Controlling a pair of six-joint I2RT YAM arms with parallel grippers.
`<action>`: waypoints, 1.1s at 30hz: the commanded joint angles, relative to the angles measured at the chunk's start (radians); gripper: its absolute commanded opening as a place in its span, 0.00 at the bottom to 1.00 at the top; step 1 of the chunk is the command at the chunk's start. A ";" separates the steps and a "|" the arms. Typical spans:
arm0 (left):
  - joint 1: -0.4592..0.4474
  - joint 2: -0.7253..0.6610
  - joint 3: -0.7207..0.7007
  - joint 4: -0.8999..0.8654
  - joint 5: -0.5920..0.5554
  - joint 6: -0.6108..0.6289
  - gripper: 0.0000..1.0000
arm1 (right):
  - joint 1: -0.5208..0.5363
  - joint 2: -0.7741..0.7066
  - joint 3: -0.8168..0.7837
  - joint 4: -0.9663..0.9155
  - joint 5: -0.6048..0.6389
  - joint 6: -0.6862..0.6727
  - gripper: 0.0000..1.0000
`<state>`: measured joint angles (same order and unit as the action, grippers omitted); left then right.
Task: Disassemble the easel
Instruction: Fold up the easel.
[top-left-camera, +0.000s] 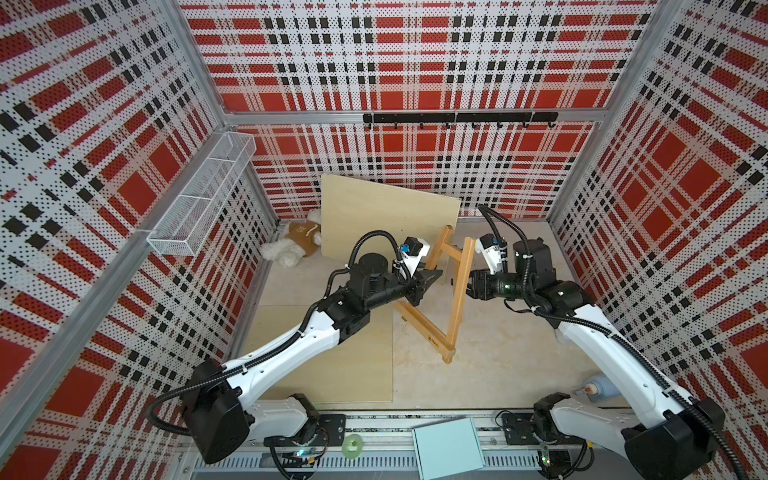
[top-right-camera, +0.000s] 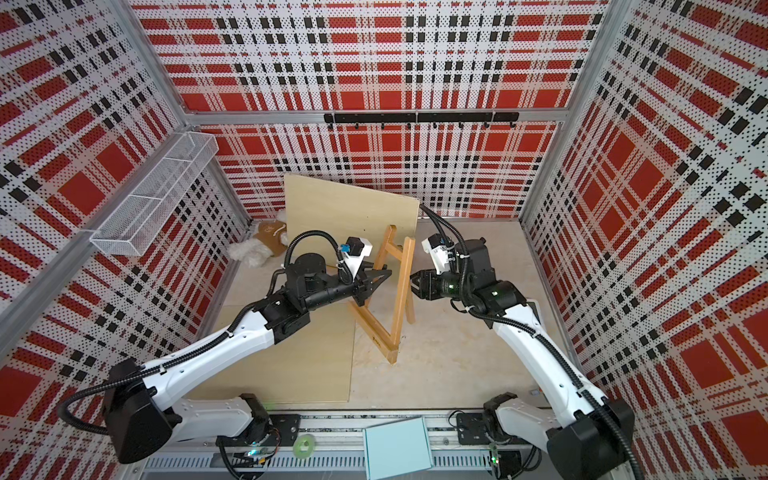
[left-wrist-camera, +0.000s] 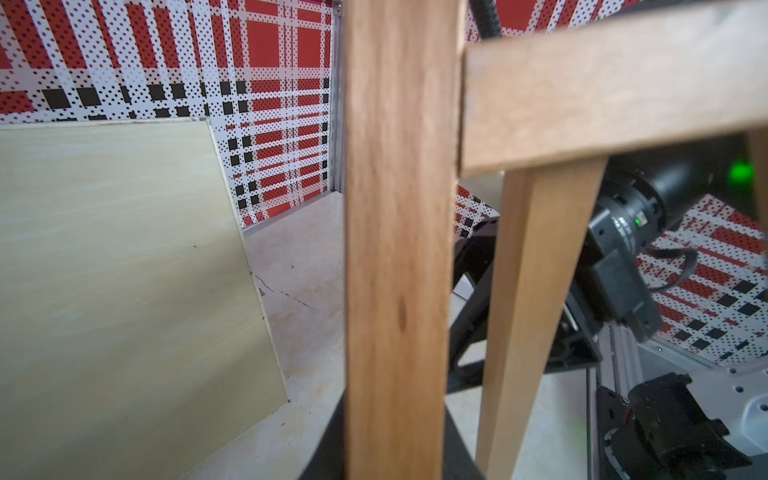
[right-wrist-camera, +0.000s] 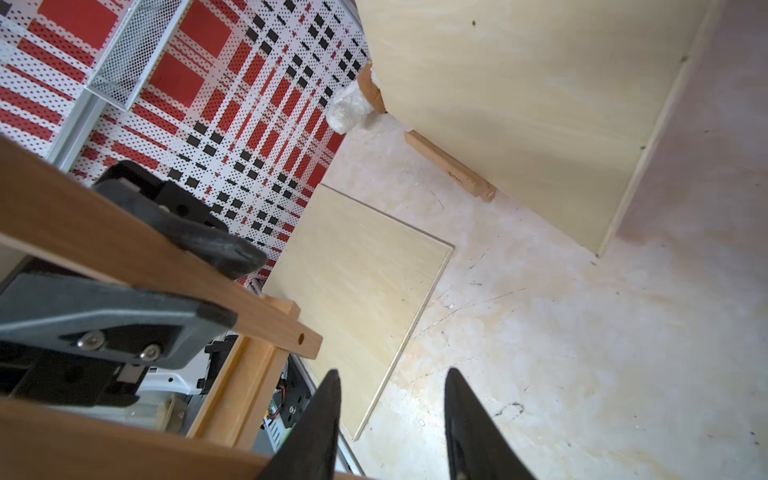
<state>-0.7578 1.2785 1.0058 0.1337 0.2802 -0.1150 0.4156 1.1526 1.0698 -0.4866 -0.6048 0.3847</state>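
The wooden easel (top-left-camera: 459, 291) is held tilted in the air between my two arms in both top views, easel (top-right-camera: 401, 299). My left gripper (top-left-camera: 435, 276) is shut on one of its bars. The left wrist view shows that bar (left-wrist-camera: 399, 249) running between the dark jaws. In the right wrist view the left gripper's fingers (right-wrist-camera: 216, 249) clamp the bar (right-wrist-camera: 266, 316) from both sides. My right gripper (top-left-camera: 470, 283) hovers just right of the easel's other leg. Its jaws stand open in the right wrist view (right-wrist-camera: 392, 374), with bare floor and the edge of a flat board between them.
A plywood board (top-left-camera: 386, 216) leans on the back wall, with a loose wooden strip (right-wrist-camera: 451, 168) at its foot. Another board (top-left-camera: 332, 365) lies flat at the front left. A plush toy (top-left-camera: 295, 243) lies back left. A wire basket (top-left-camera: 199, 199) hangs on the left wall.
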 joint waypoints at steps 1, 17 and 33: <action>0.004 0.003 0.012 0.129 -0.003 -0.054 0.00 | 0.043 -0.003 0.001 0.106 -0.032 0.032 0.42; -0.002 0.012 -0.032 0.191 0.017 -0.115 0.00 | 0.115 0.043 -0.120 0.539 -0.084 0.280 0.29; 0.015 -0.030 -0.045 0.174 -0.001 -0.115 0.00 | 0.117 -0.005 -0.046 0.224 0.133 0.134 0.39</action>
<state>-0.7509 1.2949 0.9653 0.2565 0.2832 -0.2054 0.5278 1.1740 0.9878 -0.1940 -0.5365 0.5781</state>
